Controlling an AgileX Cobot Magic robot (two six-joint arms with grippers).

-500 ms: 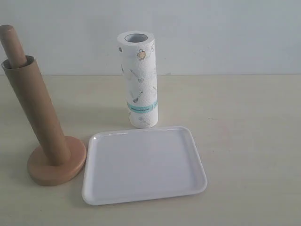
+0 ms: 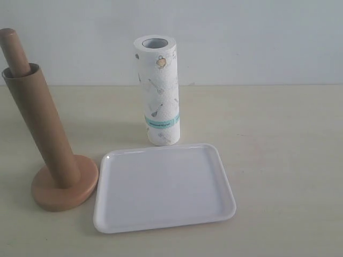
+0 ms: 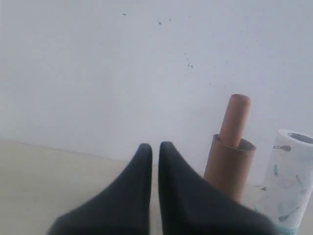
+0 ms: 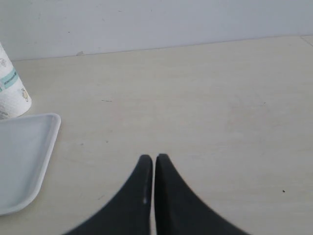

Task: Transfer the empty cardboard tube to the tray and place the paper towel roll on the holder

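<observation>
Tube: the tube [image 2: 40, 126] stands at the left, sleeved over the holder's pole; its lower end meets the disc base, and the pole tip sticks out above its open top rim.
Holder: the holder [image 2: 64, 194] has its base edge just beside the tray's left rim, with a thin gap.
Tray: the tray [image 2: 161, 148] lies flat at near centre, nothing in it.
Roll: the roll [image 2: 158, 91] is upright, just beyond the tray's far rim.
Open room: the table [image 2: 278, 150] lies bare to the right of the tray and roll, back to the wall [image 2: 257, 37].
Left gripper: the left gripper [image 3: 155, 147] has its fingers together, holding nothing, well away from the tube.
Right gripper: the right gripper [image 4: 154, 157] has its fingers together, holding nothing, over bare table right of the tray.
</observation>
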